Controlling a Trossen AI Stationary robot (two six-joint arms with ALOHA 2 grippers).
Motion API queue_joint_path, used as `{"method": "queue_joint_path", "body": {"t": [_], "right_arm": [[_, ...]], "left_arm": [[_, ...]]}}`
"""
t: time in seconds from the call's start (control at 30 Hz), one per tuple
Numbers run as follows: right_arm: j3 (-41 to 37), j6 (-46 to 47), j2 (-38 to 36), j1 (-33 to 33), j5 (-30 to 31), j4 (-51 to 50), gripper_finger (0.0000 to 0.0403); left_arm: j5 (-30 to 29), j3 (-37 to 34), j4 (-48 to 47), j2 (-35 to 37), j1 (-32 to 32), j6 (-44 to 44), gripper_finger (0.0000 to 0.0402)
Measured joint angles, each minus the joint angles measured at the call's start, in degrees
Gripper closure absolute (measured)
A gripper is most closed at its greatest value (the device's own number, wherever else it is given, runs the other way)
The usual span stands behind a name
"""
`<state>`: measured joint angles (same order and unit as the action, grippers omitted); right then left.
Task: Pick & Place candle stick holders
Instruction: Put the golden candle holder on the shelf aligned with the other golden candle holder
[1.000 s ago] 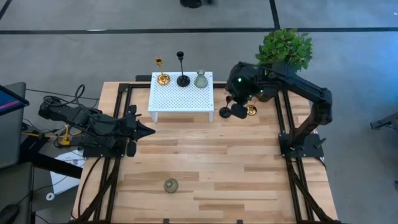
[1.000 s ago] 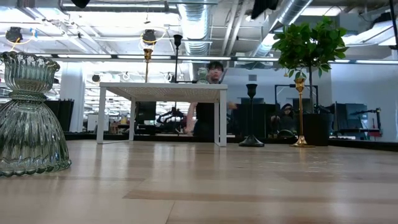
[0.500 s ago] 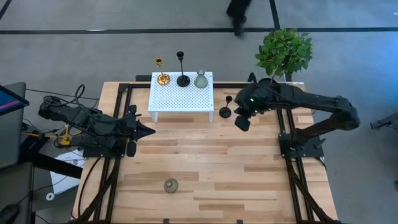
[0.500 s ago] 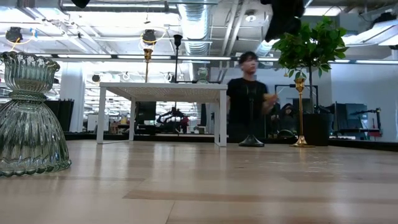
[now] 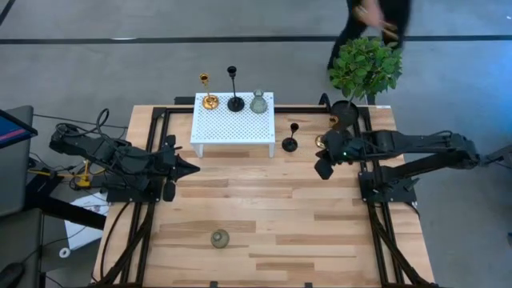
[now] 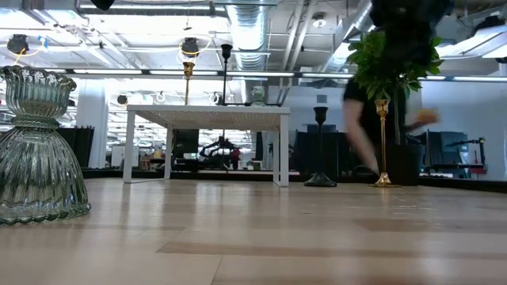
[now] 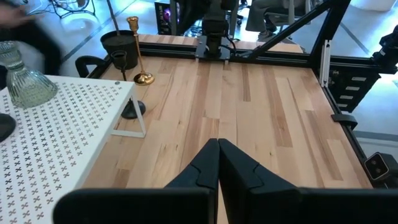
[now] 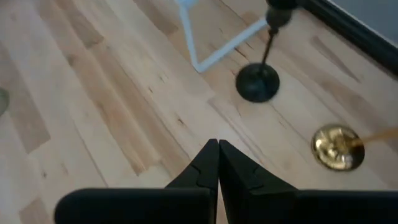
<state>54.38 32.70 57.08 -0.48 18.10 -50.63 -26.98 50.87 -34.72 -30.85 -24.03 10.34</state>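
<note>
While 3 candle stick holders, 1 gold [image 5: 208, 99], 1 black [image 5: 234, 101] and 1 grey-green [image 5: 258, 102], stand along the far edge of the white perforated stand [image 5: 234, 126], another black holder [image 5: 290, 144] and another gold holder [image 5: 322, 142] stand on the wooden table [image 5: 264, 212] to its right, and the second grey-green holder [image 5: 219, 238] sits alone near the front edge. Just right of that pair, the right gripper [image 5: 322, 170] hangs with its fingers pressed together on nothing, and the left gripper [image 5: 192, 169] waits at the table's left side, likewise closed and empty. On the table at the far right corner stands a potted plant [image 5: 366, 66], with a person [image 5: 374, 20] behind it.

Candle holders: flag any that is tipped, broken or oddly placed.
None is tipped or visibly broken. One grey-green holder stands alone at the table's near edge, far from the three on the white stand and the two beside it.
</note>
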Motion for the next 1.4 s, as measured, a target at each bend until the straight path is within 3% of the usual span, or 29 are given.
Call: {"method": "queue_joint_path", "body": {"t": [0.17,0.53,0.93,1.4], "right_arm": [[-5.3,6.9,-3.4,2.9,5.6,0.1,0.0403],[-14.8,25.5,-5.6,6.9,24.5,-0.2,0.0403],[-22.2,25.5,-1.2,6.8,25.3,3.4,0.0403],[-31.0,23.8,2.3,3.3,28.7,20.8,0.0403]], "left_arm": [[0.0,0.0,0.0,0.0,0.0,0.0,0.0396],[0.0,0.0,0.0,0.0,0.0,0.0,0.0396],[0.0,0.0,0.0,0.0,0.0,0.0,0.0396],[0.0,0.0,0.0,0.0,0.0,0.0,0.0396]]}}
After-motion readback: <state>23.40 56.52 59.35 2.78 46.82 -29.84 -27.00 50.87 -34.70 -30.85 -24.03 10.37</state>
